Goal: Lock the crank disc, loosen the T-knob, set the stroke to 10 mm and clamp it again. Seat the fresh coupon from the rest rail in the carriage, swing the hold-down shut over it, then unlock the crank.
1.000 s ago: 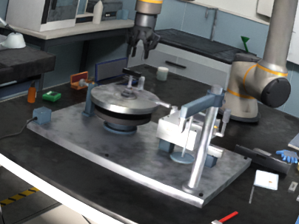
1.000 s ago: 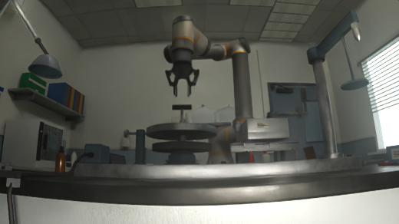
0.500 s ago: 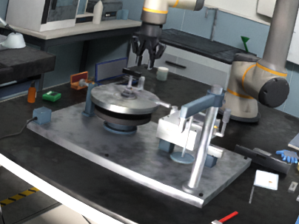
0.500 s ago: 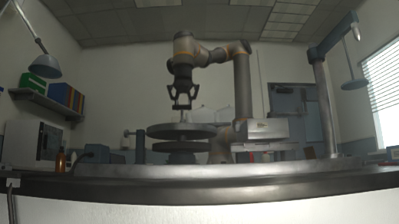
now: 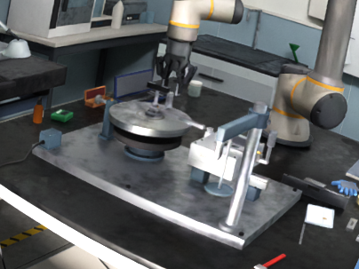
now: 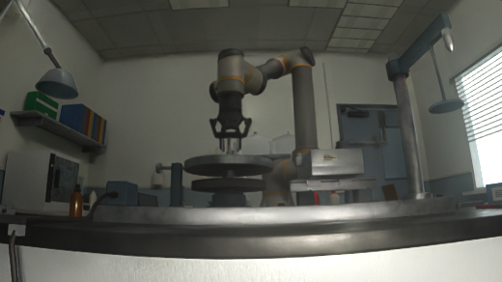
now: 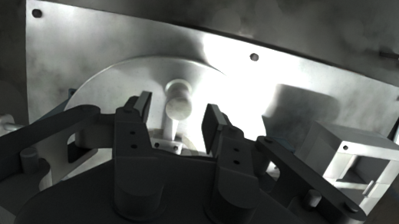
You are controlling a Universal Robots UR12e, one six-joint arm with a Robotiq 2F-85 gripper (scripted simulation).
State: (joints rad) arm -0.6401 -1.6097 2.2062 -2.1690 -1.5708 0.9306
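A short steel post (image 7: 178, 103) with a rounded top stands on the crank disc (image 5: 149, 120) right under my fingers, and the black-barred T-knob (image 5: 157, 88) rises from the disc's middle just left of it in the side camera. The disc is a wide grey plate on a dark hub, at the left of the steel base plate. A link rod runs from it to the pale carriage block (image 5: 213, 156) on the right. The blue hold-down arm (image 5: 237, 124) reaches over the carriage from a tall post. My gripper (image 5: 174, 82) hangs just above the disc, open and holding nothing.
The tall steel post (image 5: 242, 176) stands at the base plate's near right corner. A blue bracket with a lock pin (image 5: 105, 114) sits at the disc's left. Small boxes, an orange bottle (image 5: 38, 112) and a white cup (image 5: 194, 88) lie on the dark bench behind.
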